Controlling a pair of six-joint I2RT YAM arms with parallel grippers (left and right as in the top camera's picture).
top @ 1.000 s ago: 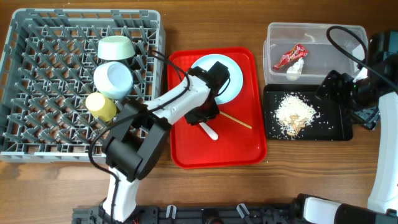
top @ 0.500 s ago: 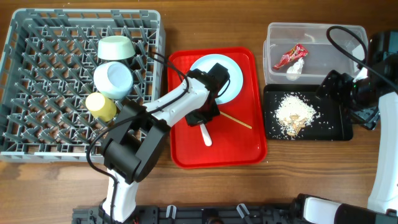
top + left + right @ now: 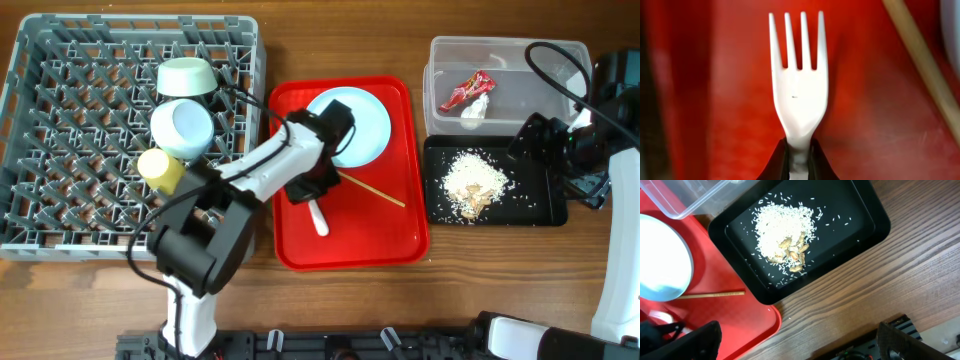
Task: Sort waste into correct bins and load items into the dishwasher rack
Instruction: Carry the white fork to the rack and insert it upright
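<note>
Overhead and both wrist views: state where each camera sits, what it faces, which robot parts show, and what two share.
Overhead: fixed above the table, looking straight down on rack, red tray and both arms.
Left wrist: on the left wrist, looking past the left gripper at the white fork it clamps.
Right wrist: on the right wrist, looking down at the black tray of food scraps; open right gripper at the bottom edge.
Shared: both wrist views show the chopstick.
</note>
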